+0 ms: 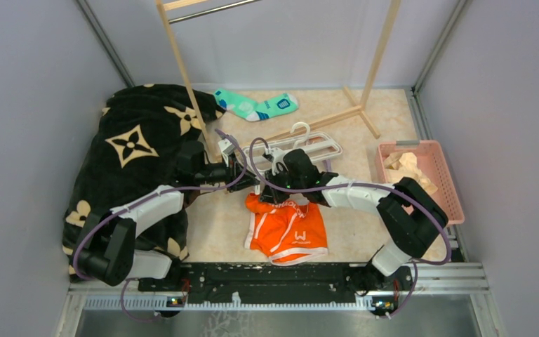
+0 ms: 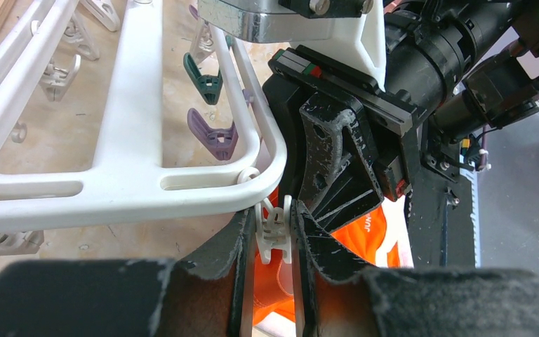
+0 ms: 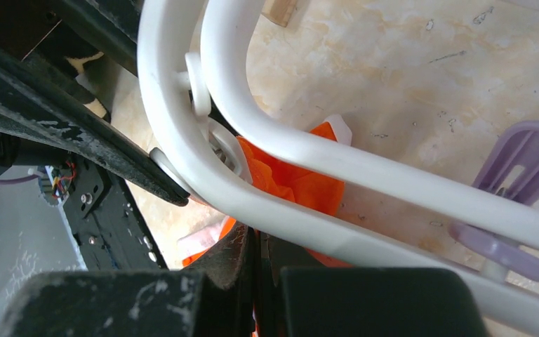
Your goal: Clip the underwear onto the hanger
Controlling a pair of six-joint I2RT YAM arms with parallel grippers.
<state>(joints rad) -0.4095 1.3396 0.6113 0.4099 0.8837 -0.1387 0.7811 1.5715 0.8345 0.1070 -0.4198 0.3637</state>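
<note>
The orange underwear [image 1: 291, 235] lies on the table near the front, its waistband end lifted toward the hanger. The white frame hanger [image 1: 323, 147] is held up off the table behind it. My left gripper [image 1: 242, 174] is at the hanger's near-left corner. In the left wrist view, my left gripper [image 2: 274, 223] is shut on a small white clip [image 2: 276, 237] dangling from the frame [image 2: 126, 182], with orange cloth [image 2: 281, 281] below. My right gripper [image 1: 275, 188] sits beside it. In the right wrist view, my right gripper [image 3: 256, 242] is shut on the underwear [image 3: 295, 175], just under the hanger bar [image 3: 365, 232].
A tall wooden rack [image 1: 182, 63] stands at the back with a teal sock [image 1: 256, 105] by its base. A black patterned blanket [image 1: 137, 147] covers the left side. A pink basket [image 1: 428, 175] holding beige cloth [image 1: 407, 165] stands at the right. Purple [image 2: 214, 137] and teal [image 2: 203, 81] clips hang from the hanger.
</note>
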